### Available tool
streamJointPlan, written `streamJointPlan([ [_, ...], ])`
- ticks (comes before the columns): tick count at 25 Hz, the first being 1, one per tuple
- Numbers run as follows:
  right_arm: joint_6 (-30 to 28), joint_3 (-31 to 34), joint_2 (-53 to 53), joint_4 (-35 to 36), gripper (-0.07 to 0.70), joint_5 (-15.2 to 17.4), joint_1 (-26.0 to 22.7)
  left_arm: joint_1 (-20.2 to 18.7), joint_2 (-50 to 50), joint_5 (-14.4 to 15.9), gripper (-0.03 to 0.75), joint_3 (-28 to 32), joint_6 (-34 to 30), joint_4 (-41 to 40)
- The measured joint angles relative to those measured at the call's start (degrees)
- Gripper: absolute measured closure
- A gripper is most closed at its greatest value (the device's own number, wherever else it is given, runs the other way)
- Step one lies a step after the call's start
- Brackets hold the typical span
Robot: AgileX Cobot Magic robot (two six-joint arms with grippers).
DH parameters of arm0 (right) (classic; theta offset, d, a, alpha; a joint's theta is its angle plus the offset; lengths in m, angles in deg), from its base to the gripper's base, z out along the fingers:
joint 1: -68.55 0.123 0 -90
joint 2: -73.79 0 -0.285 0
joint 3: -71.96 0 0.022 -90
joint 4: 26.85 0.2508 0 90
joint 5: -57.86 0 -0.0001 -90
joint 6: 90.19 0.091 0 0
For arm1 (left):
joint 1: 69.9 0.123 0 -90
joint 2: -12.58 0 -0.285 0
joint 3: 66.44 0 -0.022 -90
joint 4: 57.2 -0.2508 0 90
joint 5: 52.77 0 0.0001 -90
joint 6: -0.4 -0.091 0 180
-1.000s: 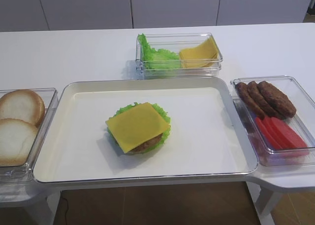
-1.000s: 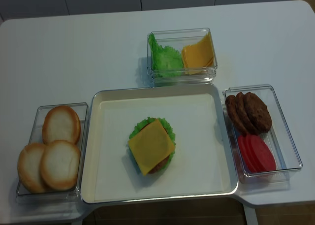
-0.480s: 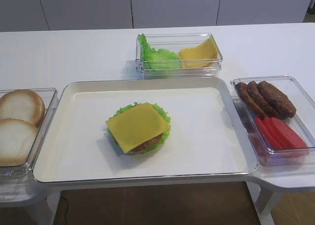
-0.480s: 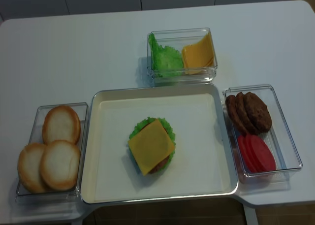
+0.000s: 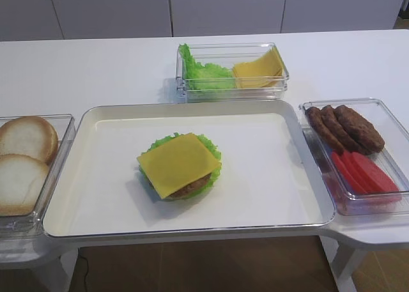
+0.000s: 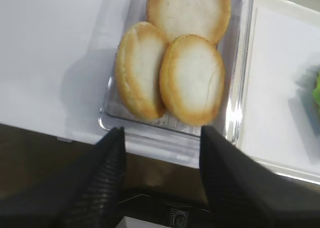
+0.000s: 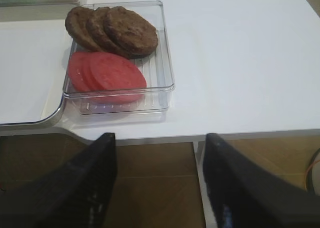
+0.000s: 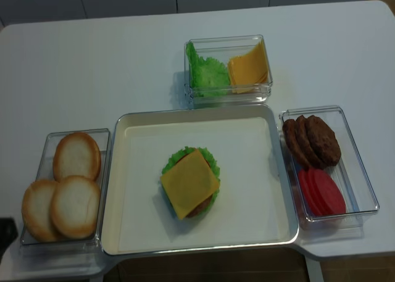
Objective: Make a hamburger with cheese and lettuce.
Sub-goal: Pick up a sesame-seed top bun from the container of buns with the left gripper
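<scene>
Tray sits centre on the table. The hamburger lies on it, a little left of middle: the lettuce lowest, patty on that, the cheese on top. Left of tray, touching its edge: bin holding three bun halves, overlapping. Right of tray: bin with loose patties at the rear, tomato slices at the front. Behind tray: bin with lettuce heap left, cheese stack right.
</scene>
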Motion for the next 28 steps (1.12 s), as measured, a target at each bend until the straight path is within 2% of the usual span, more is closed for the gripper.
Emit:
streamJointPlan([
  [5,0.00,0.00,0.00,0.00,0.216,0.00,0.00,0.00,11.32,-3.69,0.356,-3.84,1.03,0.00],
  [13,0.00,0.00,0.00,-0.10,0.216,0.00,0.00,1.18,23.74,-4.95,0.356,-7.42,-0.76,0.13],
  [16,0.00,0.00,0.00,-0.10,0.216,0.00,0.00,4.64,25.67,-5.22,0.356,-7.55,-3.74,1.67],
  [20,0.00,0.00,0.00,-0.10,0.216,0.00,0.00,9.62,27.77,-5.60,0.356,-7.55,-12.22,8.66],
  [28,0.00,0.00,0.00,-0.10,0.216,0.00,0.00,10.31,33.08,-6.17,0.356,-7.55,-17.59,9.52],
])
